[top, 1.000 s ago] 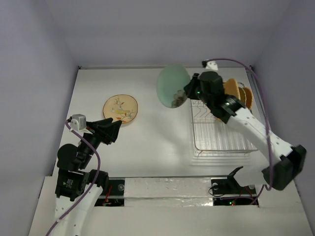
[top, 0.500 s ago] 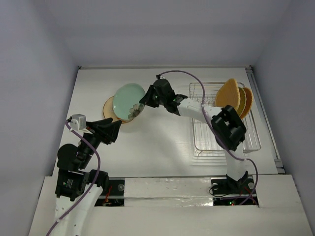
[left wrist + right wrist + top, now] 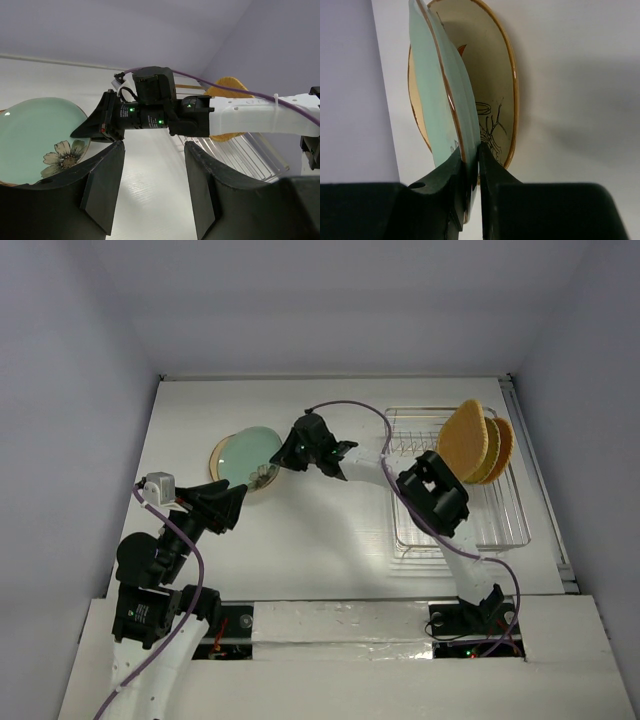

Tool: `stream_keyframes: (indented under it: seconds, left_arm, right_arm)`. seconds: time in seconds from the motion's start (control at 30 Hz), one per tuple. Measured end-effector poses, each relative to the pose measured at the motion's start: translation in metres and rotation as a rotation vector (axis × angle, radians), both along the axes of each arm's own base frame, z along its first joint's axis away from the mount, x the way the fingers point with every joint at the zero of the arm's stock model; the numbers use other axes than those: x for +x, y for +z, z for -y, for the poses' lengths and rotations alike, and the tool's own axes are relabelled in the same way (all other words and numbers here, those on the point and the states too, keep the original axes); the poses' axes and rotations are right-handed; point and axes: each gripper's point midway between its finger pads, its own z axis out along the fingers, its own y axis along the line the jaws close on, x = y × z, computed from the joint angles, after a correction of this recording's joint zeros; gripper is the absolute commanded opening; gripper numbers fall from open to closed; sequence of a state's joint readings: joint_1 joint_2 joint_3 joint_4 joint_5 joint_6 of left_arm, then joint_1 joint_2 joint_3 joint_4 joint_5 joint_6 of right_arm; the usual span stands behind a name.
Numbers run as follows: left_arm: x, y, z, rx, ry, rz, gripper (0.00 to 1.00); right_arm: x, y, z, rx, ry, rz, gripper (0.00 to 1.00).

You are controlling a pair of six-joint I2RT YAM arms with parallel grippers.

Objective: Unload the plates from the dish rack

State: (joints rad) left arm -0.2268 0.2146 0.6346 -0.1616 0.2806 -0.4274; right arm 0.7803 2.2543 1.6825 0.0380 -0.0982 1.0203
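- A white table (image 3: 330, 530) is taking up the floor of a plain booth, with pale lavender walls (image 3: 330, 300) closing it in on three sides.
- The silver wire dish rack (image 3: 500, 525) is sitting on the right side of the table. Three orange woven plates (image 3: 465, 438) are standing on edge among the tines at its far end, one just behind another.
- The overhead view is showing the pale green plate (image 3: 243, 452) out on the left half of the table, well apart from the rack and covering most of the cream plate (image 3: 492, 85).
- The right wrist view is adding what the overhead one is hiding. The green plate is tilting over the cream one, with the gripped edge raised and a wedge of gap opening between them.
- The left wrist view is showing a flower printed inside the green plate, and the right arm reaching in from the rack side.
- The right claw (image 3: 284, 454) is pinching the near rim of the green plate, its fingers (image 3: 451, 192) closed down to the thickness of the rim.
- The left claw (image 3: 152, 185) is hanging wide apart just in front of the stacked plates, gripping and touching nothing.
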Motion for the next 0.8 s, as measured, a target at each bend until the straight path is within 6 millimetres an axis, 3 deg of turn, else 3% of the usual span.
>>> stream_keyframes:
  seconds: [0.03, 0.07, 0.1, 0.2, 0.3, 0.4, 0.63, 0.8]
  left_arm:
    - [0.000, 0.000, 0.000, 0.000, 0.000, 0.000, 0.48]
    - [0.000, 0.000, 0.000, 0.000, 0.000, 0.000, 0.48]
    - [0.000, 0.000, 0.000, 0.000, 0.000, 0.000, 0.48]
    - [0.000, 0.000, 0.000, 0.000, 0.000, 0.000, 0.48]
    - [0.000, 0.000, 0.000, 0.000, 0.000, 0.000, 0.48]
    - [0.000, 0.000, 0.000, 0.000, 0.000, 0.000, 0.48]
    - [0.000, 0.000, 0.000, 0.000, 0.000, 0.000, 0.48]
    - [0.000, 0.000, 0.000, 0.000, 0.000, 0.000, 0.48]
  right_arm:
    - [-0.001, -0.001, -0.002, 0.006, -0.004, -0.011, 0.27]
    - [-0.002, -0.002, -0.003, 0.007, -0.003, -0.013, 0.27]
    - [-0.003, 0.000, -0.005, 0.017, -0.001, -0.015, 0.38]
    - [-0.003, 0.009, -0.012, 0.047, 0.005, -0.004, 0.54]
    - [-0.003, 0.016, -0.016, 0.054, 0.015, 0.013, 0.77]
    - [-0.007, 0.013, -0.015, 0.018, 0.030, 0.021, 0.89]
    - [-0.013, -0.001, -0.002, -0.160, 0.059, 0.045, 0.96]
    - [-0.014, -0.001, 0.009, -0.284, 0.076, 0.085, 1.00]
